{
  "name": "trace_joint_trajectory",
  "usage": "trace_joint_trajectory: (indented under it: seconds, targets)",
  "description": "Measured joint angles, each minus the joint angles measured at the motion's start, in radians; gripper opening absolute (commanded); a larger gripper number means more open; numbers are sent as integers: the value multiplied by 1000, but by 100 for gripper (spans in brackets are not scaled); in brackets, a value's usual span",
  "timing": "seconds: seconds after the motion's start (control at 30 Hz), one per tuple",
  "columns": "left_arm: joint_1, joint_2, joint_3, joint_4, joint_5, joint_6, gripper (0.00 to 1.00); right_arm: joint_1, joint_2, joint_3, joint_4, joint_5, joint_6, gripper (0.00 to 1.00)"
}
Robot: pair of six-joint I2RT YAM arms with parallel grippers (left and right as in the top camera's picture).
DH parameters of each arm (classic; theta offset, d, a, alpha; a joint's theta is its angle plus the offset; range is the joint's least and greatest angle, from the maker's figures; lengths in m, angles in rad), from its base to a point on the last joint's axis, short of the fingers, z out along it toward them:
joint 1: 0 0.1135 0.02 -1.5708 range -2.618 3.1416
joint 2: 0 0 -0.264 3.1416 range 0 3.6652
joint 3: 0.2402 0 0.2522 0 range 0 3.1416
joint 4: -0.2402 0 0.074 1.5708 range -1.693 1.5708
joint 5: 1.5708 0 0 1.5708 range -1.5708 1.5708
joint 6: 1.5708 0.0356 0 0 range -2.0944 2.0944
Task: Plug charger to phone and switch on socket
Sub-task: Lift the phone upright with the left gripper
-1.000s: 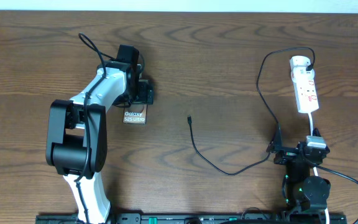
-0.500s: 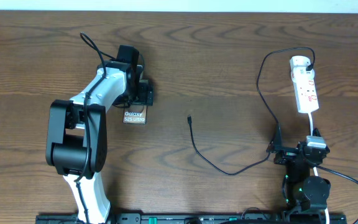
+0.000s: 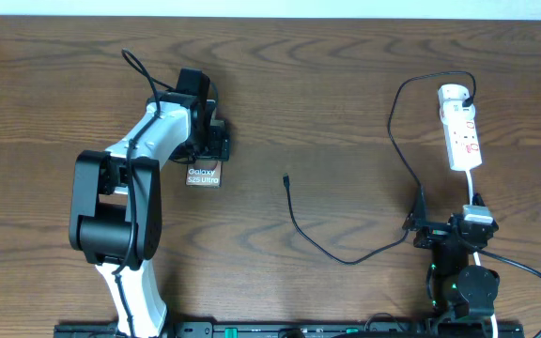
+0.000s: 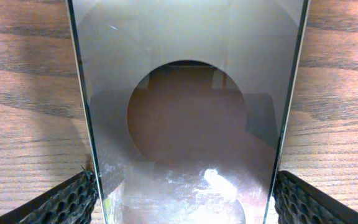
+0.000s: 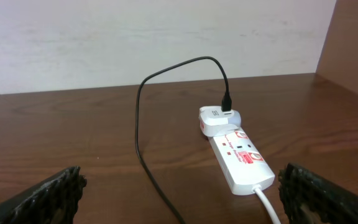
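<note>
The phone (image 3: 204, 176) lies on the table left of centre, its "Galaxy S25 Ultra" lettering facing up. My left gripper (image 3: 216, 143) is at its far end. In the left wrist view the phone (image 4: 188, 93) fills the space between the fingers of the left gripper (image 4: 185, 202), which press on both its long edges. The charger's connector tip (image 3: 286, 178) lies loose at mid-table. Its cable (image 3: 346, 260) loops right and up to a white adapter in the socket (image 3: 462, 131). My right gripper (image 3: 444, 231) is open and empty in front of the socket (image 5: 241, 158).
The socket's white lead (image 5: 269, 205) runs back toward my right arm. The black cable (image 5: 143, 149) crosses the table between my right gripper's fingers (image 5: 185, 202). A light wall stands behind the table's far edge.
</note>
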Motion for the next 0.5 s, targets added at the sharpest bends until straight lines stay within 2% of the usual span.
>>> trace_joint_trajectory:
  seconds: [0.5]
  targets:
    - [-19, 0, 0, -2, -26, -17, 86, 0, 0, 0, 0, 0, 0, 99]
